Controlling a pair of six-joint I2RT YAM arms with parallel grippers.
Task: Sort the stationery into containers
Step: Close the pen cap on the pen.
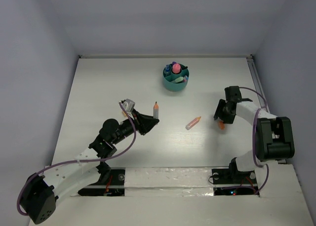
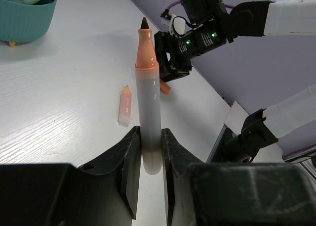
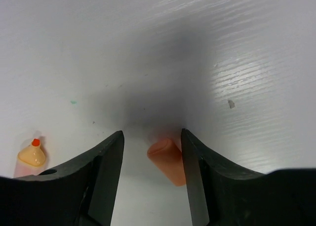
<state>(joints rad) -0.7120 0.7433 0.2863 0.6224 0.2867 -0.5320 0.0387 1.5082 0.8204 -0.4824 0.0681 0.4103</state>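
Orange-tipped marker (image 2: 148,102) pinched near its blunt end by left gripper (image 2: 150,142), likely for dropping into teal organiser (image 1: 175,87) at one o'clock; right gripper (image 3: 151,133) half-open astride orange cap (image 3: 165,161) at three o'clock.

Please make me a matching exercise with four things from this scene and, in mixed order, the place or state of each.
Things:
1 orange marker
2 orange cap
3 small highlighter
4 teal organiser

Places:
A lies free on the table
B far side of the table, holding stationery
C gripped by the left hand
D between the right hand's open jaws

Pairs: 1-C; 2-D; 3-A; 4-B
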